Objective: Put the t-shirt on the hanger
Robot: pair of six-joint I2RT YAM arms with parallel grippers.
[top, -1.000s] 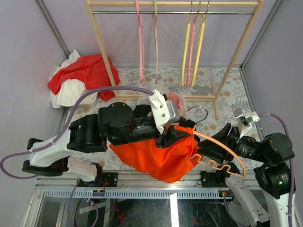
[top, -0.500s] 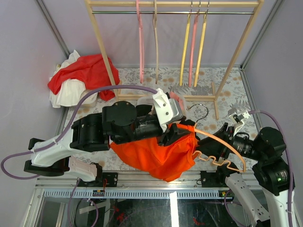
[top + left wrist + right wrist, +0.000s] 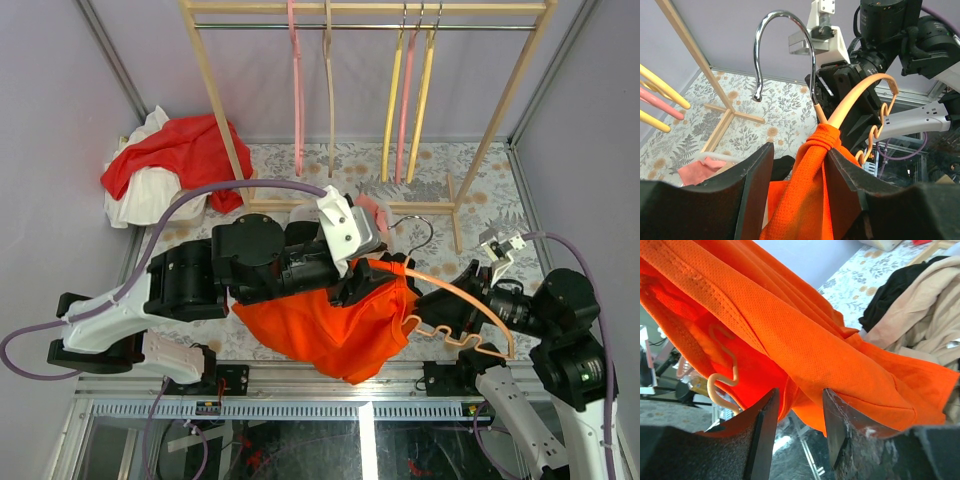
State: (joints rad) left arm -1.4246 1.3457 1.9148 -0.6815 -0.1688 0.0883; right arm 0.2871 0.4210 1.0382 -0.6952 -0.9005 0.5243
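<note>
The bright orange t-shirt (image 3: 330,325) hangs bunched from my left gripper (image 3: 372,272), above the table's near edge. In the left wrist view its gathered collar (image 3: 810,190) sits between my fingers, pressed against the right one, and the gripper (image 3: 799,150) is shut on it. The peach hanger (image 3: 455,292) rises out of the collar, its arm (image 3: 855,100) running towards the right arm and its silver hook (image 3: 812,60) pointing up. My right gripper (image 3: 425,305) is at the shirt's right edge. Its jaws (image 3: 800,395) stand open astride a fold of the shirt (image 3: 805,340), beside the wavy bar (image 3: 722,382).
A wooden rack (image 3: 225,110) at the back carries pink (image 3: 296,90) and yellow hangers (image 3: 392,110). A red and white cloth pile (image 3: 185,150) lies back left. A tan garment (image 3: 920,305) and a black cloth (image 3: 890,295) lie on the floral table under the shirt.
The right arm has turned, and its gripper has shifted slightly down along the shirt's edge. The hanger's far end has risen a little. The left gripper has barely moved.
</note>
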